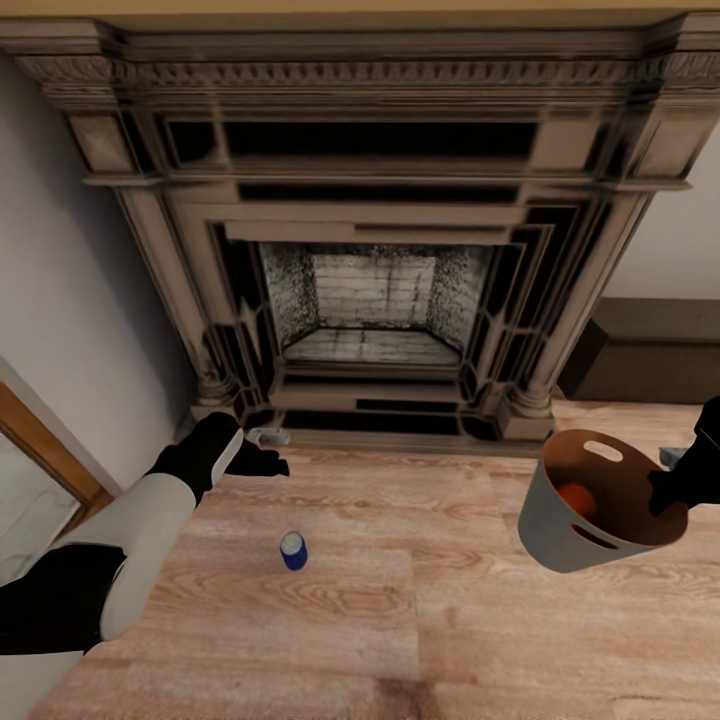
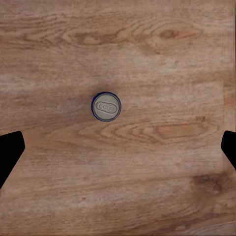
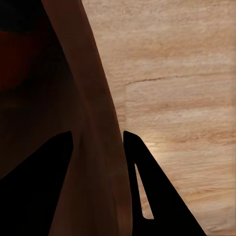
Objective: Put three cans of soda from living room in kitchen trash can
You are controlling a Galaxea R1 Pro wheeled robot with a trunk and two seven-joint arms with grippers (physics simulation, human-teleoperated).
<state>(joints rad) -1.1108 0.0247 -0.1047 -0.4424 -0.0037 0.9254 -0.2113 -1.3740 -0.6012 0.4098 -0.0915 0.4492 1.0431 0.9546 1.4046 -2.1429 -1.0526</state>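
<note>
A: Left gripper (image 1: 262, 462) first. Fingers spread wide, nothing between them. In the left wrist view the two dark fingertips (image 2: 10, 152) sit at opposite edges, the blue can (image 2: 106, 106) well apart from both, seen top-down, silver lid up.

B: And in the head view?

A: Blue can (image 1: 292, 551) stands upright on the wood floor (image 1: 400, 620), nearer the robot than the left gripper, clear of it. The pale piece just beyond the gripper's dark finger is part of the gripper itself.

B: Right side?

A: Right gripper (image 1: 668, 490) clamped on the rim of the trash can (image 1: 555, 520), bin held off the floor and tilted, opening toward the camera. Right wrist view: fingers (image 3: 147, 196) straddle the brown wall (image 3: 93, 147), one inside, one outside.

B: Contents?

A: One orange can (image 1: 577, 497) low inside. Whether another lies with it, cannot tell.
</note>
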